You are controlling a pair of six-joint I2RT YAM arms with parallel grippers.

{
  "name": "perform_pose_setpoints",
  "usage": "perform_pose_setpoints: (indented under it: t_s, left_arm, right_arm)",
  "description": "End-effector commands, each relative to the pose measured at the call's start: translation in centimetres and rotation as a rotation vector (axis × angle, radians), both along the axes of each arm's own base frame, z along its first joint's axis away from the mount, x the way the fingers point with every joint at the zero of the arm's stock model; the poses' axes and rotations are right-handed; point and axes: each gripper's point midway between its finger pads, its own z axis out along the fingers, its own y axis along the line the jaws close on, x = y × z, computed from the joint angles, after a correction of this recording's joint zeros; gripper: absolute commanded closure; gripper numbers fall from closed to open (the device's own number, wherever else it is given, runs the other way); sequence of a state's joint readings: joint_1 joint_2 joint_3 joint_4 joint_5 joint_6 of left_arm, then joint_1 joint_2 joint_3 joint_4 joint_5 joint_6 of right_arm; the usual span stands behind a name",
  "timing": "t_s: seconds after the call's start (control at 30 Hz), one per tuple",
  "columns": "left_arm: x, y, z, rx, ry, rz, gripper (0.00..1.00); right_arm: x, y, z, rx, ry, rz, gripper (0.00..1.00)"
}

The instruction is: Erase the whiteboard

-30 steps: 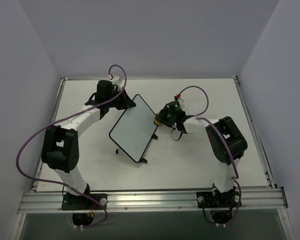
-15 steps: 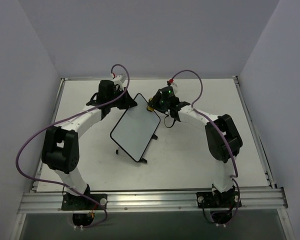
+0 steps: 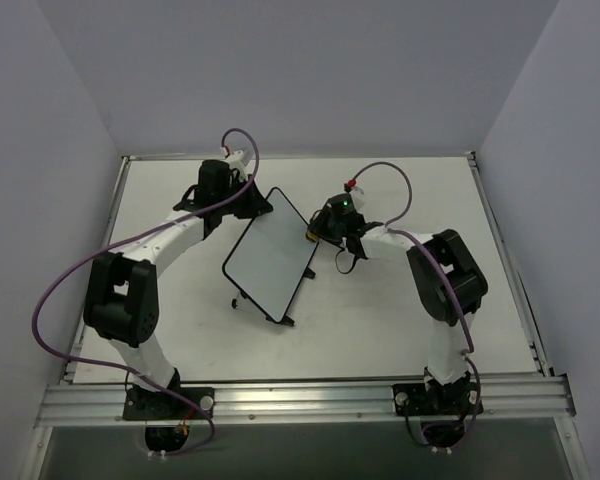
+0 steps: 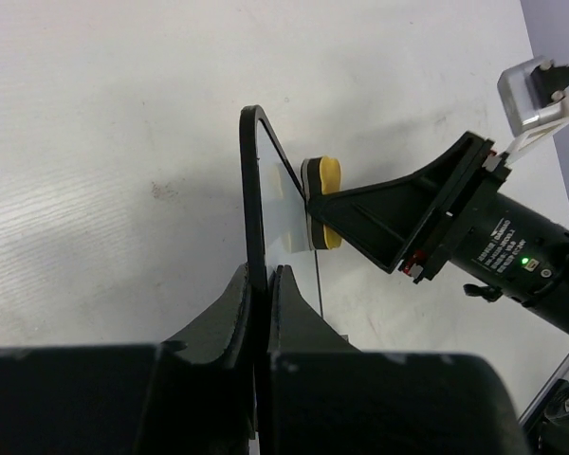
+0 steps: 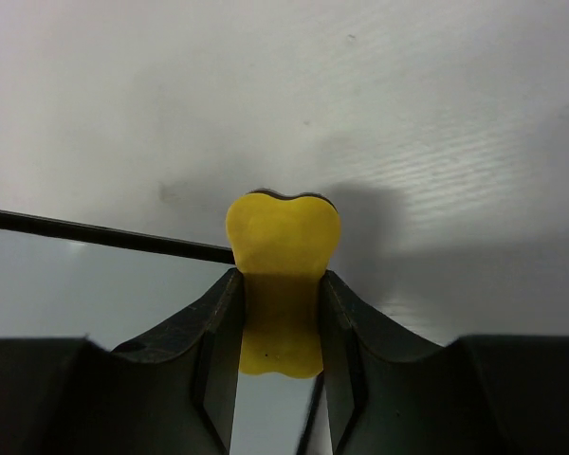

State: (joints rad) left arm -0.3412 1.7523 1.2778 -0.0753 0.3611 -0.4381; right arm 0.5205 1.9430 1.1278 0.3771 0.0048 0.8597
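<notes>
The whiteboard, white with a thin black frame and small black feet, stands tilted mid-table; no marks show on it. My left gripper is shut on its far upper edge; in the left wrist view the jaws pinch the black frame. My right gripper is shut on a small yellow sponge and presses it against the board's right edge. The sponge also shows in the left wrist view, flat against the board face.
The white table has a metal rail along its near edge. Purple cables loop over both arms. Grey walls close in the back and sides.
My right gripper with the sponge swept from the board's right edge up to its far corner, then came back down along the right edge. The left gripper and board stayed nearly still.
</notes>
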Motion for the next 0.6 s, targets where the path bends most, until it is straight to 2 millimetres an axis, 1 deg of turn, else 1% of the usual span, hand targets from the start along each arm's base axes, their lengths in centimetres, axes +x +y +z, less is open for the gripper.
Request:
perform_pose_setpoints:
  t_s: [0.0, 0.03, 0.1, 0.2, 0.23, 0.27, 0.3, 0.33, 0.4, 0.43, 0.47, 0.5, 0.53, 0.57]
  left_arm:
    - [-2.5, -1.7, -2.7, 0.132, -0.013, -0.176, 0.98]
    - [-2.6, -1.7, -2.6, 0.132, -0.013, -0.176, 0.98]
    - [-2.5, -1.7, -2.7, 0.133, -0.012, -0.175, 0.98]
    - [-2.6, -1.6, -3.0, 0.137, -0.002, -0.17, 0.98]
    - [-2.5, -1.6, -3.0, 0.138, 0.0, -0.169, 0.98]
    - [-2.5, -1.5, -3.2, 0.142, 0.004, -0.167, 0.98]
    - [-2.6, -1.4, -3.4, 0.147, 0.01, -0.164, 0.98]
    - [-2.6, -1.5, -3.3, 0.145, 0.009, -0.165, 0.98]
    - [-2.6, -1.2, -3.6, 0.154, 0.015, -0.155, 0.98]
    - [-2.7, -1.2, -3.8, 0.156, 0.018, -0.154, 0.98]
    - [-2.8, -1.1, -3.9, 0.158, 0.021, -0.147, 0.98]
    - [-2.7, -1.1, -3.8, 0.146, 0.018, -0.138, 0.98]
    - [-2.9, -1.1, -3.7, 0.139, 0.018, -0.132, 0.98]
    - [-3.2, -1.0, -4.4, 0.138, 0.033, -0.128, 0.98]
  right_arm:
    - [-3.4, -0.8, -3.3, -0.054, 0.091, 0.029, 1.0]
    - [-4.1, -1.3, -3.9, -0.06, 0.1, 0.029, 1.0]
    - [-4.6, -1.5, -4.0, -0.06, 0.1, 0.029, 1.0]
    - [-5.1, -1.3, -3.0, -0.036, 0.075, 0.038, 1.0]
    - [-5.0, -1.1, -2.0, -0.026, 0.056, 0.044, 1.0]
    - [-5.0, -0.9, -1.4, -0.021, 0.044, 0.05, 1.0]
    - [-5.0, -0.5, -0.1, -0.013, 0.018, 0.06, 1.0]
    - [-5.2, -0.5, 0.3, -0.016, 0.016, 0.063, 1.0]
    - [-5.1, 0.2, 1.8, -0.016, -0.007, 0.08, 1.0]
    - [-5.3, 0.2, 2.7, -0.021, -0.017, 0.09, 1.0]
    - [-4.8, 0.0, 3.5, -0.035, -0.039, 0.073, 1.0]
    - [-4.9, 0.2, 4.5, -0.033, -0.054, 0.081, 1.0]
    - [-5.1, 0.0, 4.7, -0.046, -0.054, 0.086, 1.0]
    - [-5.2, 0.0, 5.1, -0.051, -0.058, 0.089, 1.0]
